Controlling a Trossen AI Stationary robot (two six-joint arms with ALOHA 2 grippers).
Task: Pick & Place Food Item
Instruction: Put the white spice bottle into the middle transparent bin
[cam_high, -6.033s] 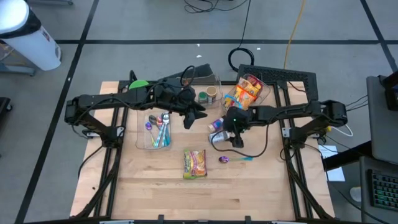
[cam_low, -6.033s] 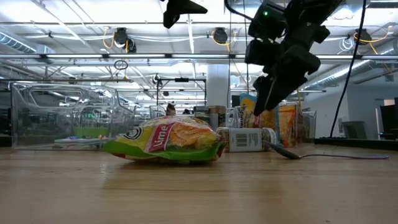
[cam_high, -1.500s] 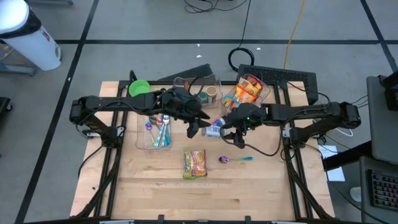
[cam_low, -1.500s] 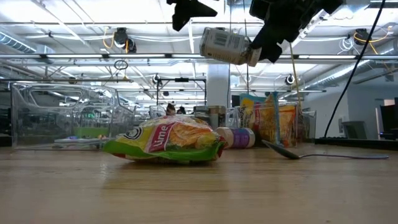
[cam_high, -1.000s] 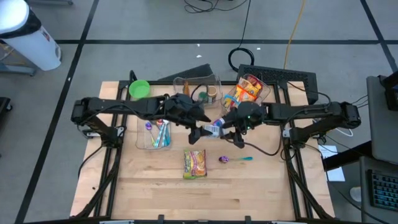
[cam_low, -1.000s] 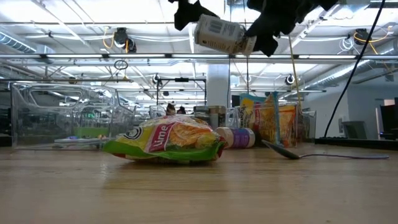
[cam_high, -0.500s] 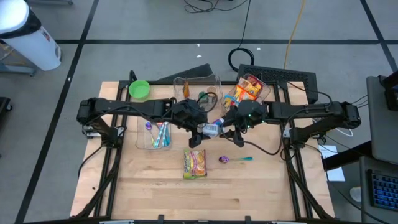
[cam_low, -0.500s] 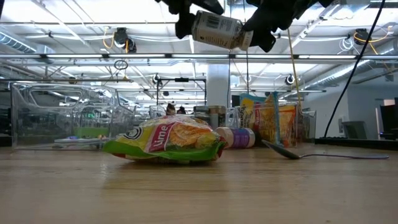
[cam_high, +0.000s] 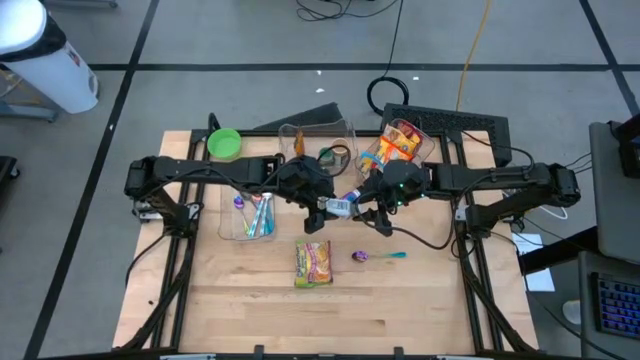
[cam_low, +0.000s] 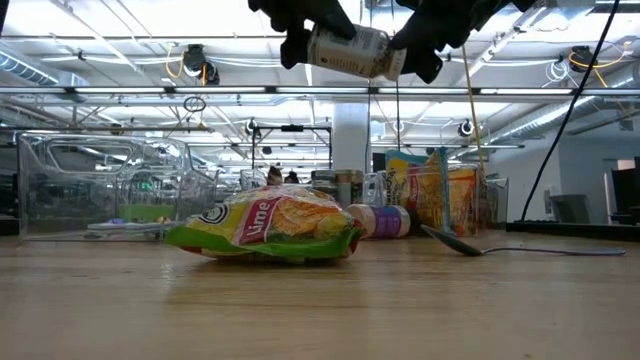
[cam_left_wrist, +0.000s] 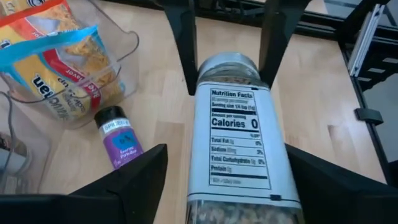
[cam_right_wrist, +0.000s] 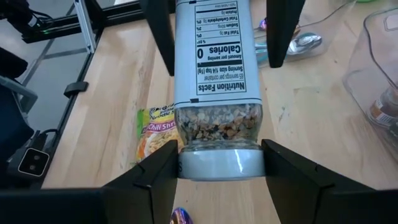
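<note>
Mid-air handover above the table's middle — the left gripper (cam_high: 322, 205) has just moved in, its open fingers straddling the clear white-labelled spice jar (cam_high: 341, 207) still clamped by the right gripper (cam_high: 362, 197) — transfer imminent, not done.

Grey floor (cam_high: 200, 40) (taped lines), seemingly fluorescent ceiling lights (cam_low: 120, 30).
</note>
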